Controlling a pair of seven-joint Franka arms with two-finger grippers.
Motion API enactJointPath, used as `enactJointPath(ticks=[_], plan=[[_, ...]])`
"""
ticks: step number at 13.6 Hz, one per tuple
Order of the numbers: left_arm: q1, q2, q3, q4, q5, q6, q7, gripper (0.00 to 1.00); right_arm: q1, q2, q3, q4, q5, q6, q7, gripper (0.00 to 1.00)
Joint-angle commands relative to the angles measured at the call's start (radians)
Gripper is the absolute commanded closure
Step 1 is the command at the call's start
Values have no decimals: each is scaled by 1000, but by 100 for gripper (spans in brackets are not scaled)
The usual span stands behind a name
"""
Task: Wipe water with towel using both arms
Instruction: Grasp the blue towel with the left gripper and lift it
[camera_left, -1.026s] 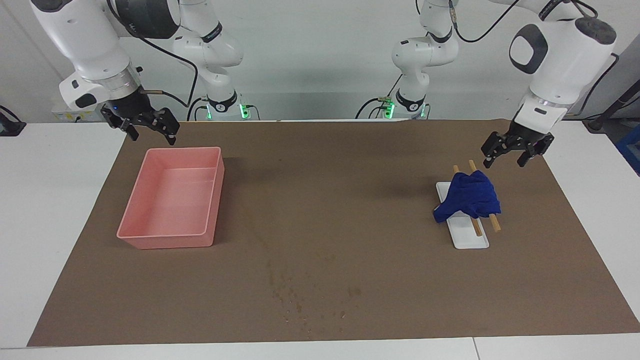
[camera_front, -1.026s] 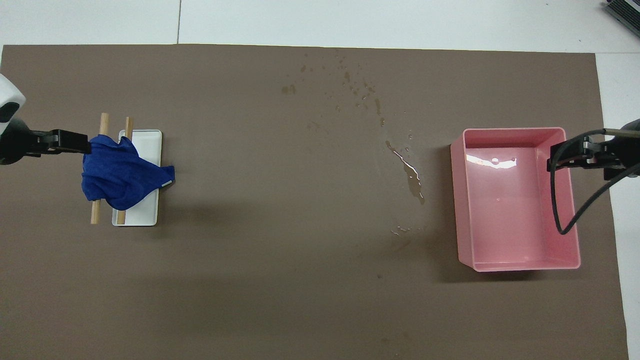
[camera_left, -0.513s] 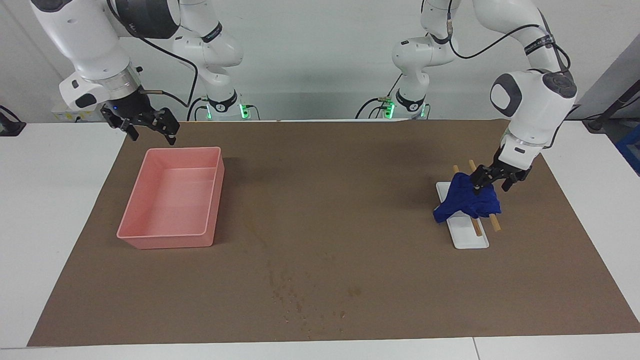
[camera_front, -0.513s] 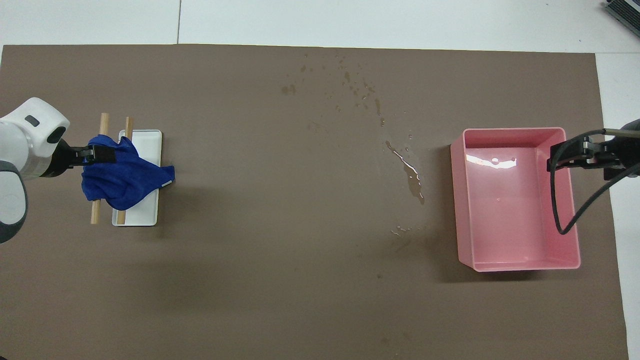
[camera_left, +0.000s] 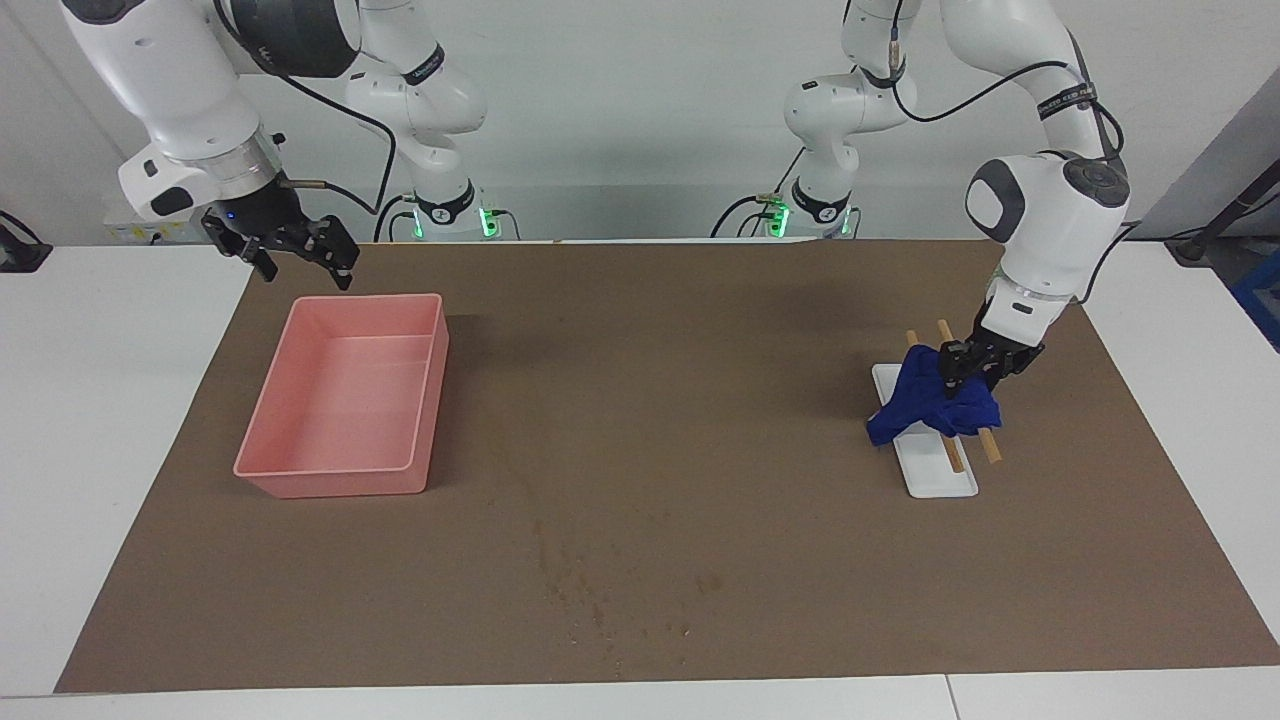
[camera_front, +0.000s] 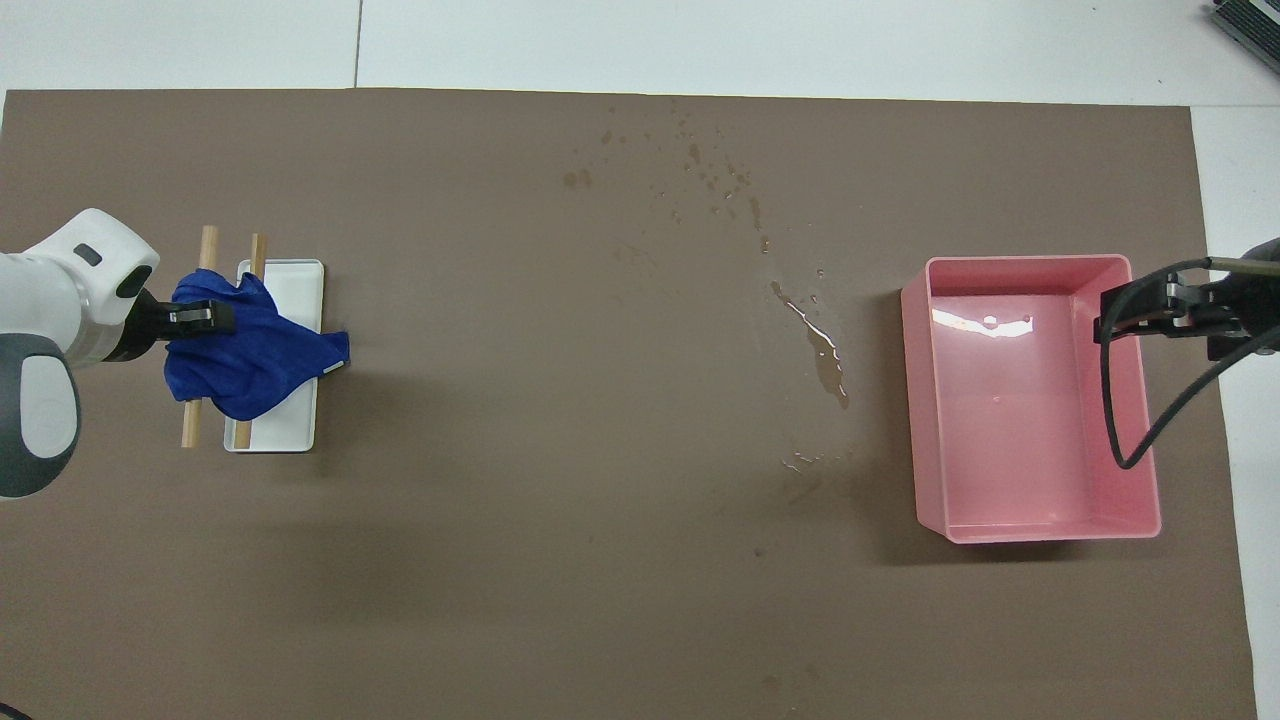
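Note:
The blue towel (camera_left: 935, 400) lies draped over a white rack (camera_left: 940, 472) with two wooden sticks, toward the left arm's end of the table; it also shows in the overhead view (camera_front: 250, 360). My left gripper (camera_left: 968, 376) is down on the towel's top, its fingers closing on the cloth (camera_front: 200, 318). The water (camera_front: 822, 352) is a thin shiny streak beside the pink tray, with specks (camera_front: 700, 170) farther from the robots; the specks show in the facing view (camera_left: 600, 600). My right gripper (camera_left: 303, 262) waits open in the air over the tray's edge (camera_front: 1130, 310).
The pink tray (camera_left: 335, 482) stands toward the right arm's end of the brown sheet (camera_left: 700, 350); it holds no objects (camera_front: 1030, 264). The rack's wooden sticks (camera_front: 208, 242) stick out past the towel. White table surrounds the sheet.
My left gripper has come down from above the rack onto the towel and its fingers have narrowed on the cloth. The towel's top is bunched slightly. The right arm has not moved.

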Motion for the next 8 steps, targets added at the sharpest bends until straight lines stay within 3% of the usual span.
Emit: enactJointPath(ticks=[1,4,8], plan=[[-4,-7,1,-4,-1,18,-11,66,-12,-20,10,-23,-3,10,-17,0],[-3,-5,3,7,-1,11,-5,100,-12,-20,10,-23,-3,10,-17,0],[8,-1,3,25,-1,-5,2,100,-12,-20,10,-23,-3,10,-17,0]])
